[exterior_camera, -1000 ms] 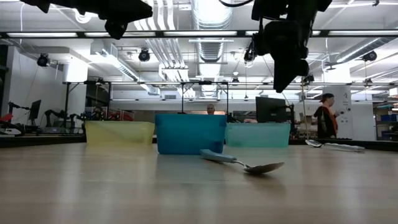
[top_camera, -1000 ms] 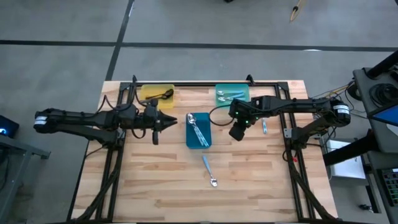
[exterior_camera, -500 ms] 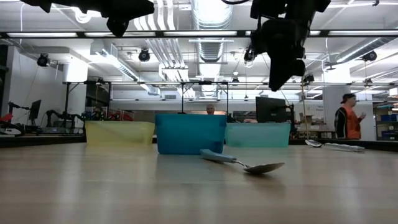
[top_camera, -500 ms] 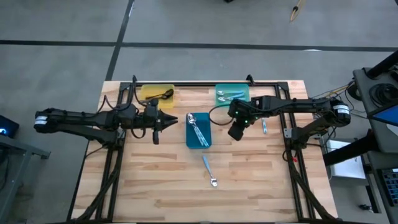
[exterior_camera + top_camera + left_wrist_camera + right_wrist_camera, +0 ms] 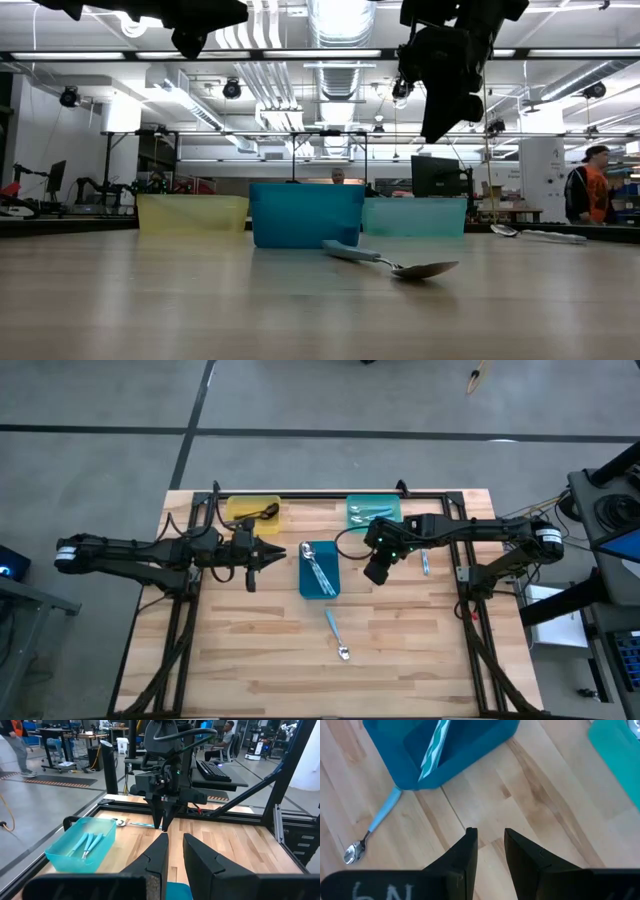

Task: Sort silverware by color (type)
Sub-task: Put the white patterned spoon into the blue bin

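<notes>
Hovering over bare wood between the blue tray [image 5: 319,569] and the teal tray [image 5: 373,512], the right gripper [image 5: 377,573] hangs well above the table [image 5: 250,650], pointing down; in its wrist view the two fingers [image 5: 466,851] stand a little apart with only planks showing in the gap, nothing held. The left gripper [image 5: 277,552] is raised between the yellow tray [image 5: 251,511] and the blue tray, aimed level toward the right arm; in its own wrist view its fingers [image 5: 158,854] are narrowly parted, nothing between them. Silverware positions: one blue-handled spoon [image 5: 335,633] lies loose on the table in front of the blue tray, bowl end away from the tray, also visible in the low view [image 5: 390,261] and the right wrist view [image 5: 373,831]. A second blue-handled spoon [image 5: 424,563] lies on the table just beside the right arm, on the side away from the blue tray. Blue tray holds several spoons [image 5: 317,566]; the exact count cannot be told. Teal tray holds light-coloured pieces [image 5: 89,842], at least two. Yellow tray holds a dark spoon [image 5: 265,512]. A person in an orange vest [image 5: 592,185] stands in the room behind the table.
</notes>
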